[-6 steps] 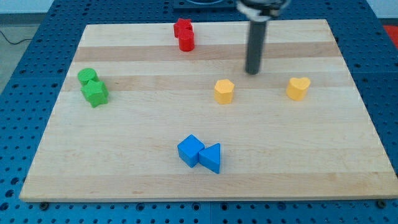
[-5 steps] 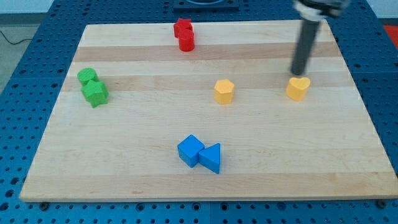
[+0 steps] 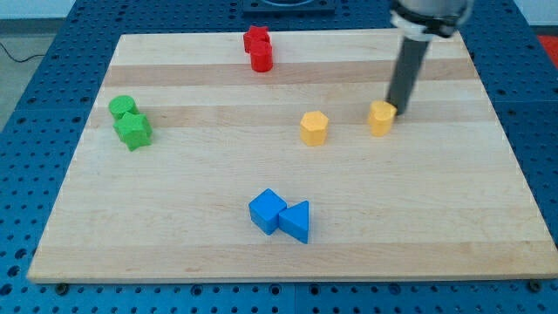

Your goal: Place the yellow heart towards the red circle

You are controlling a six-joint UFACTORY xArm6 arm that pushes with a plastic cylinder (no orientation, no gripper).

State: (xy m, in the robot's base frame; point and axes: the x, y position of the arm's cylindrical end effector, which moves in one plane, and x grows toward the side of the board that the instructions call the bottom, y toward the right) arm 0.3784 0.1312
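My tip (image 3: 399, 112) sits right against the yellow heart (image 3: 381, 118), on the heart's right side and a little toward the view's top — so the heart lies to my tip's left and slightly below. I carry no jaws at all, only a bare rod, so nothing is held; contact is a plain side push. The heart stands right of the board's middle, near the yellow hexagon-like block (image 3: 314, 128), which lies to its left. The red circle (image 3: 261, 59) is far off toward the view's top left, touching the red star-like block (image 3: 255, 38) just above it. That is the relation that matters: the line from the heart to the red circle runs up and left, while my tip is on the upper right. Pushing from here would, I judge, drive the heart left and downward, toward the yellow hexagon — I would rather come round to the heart's lower right before pushing.
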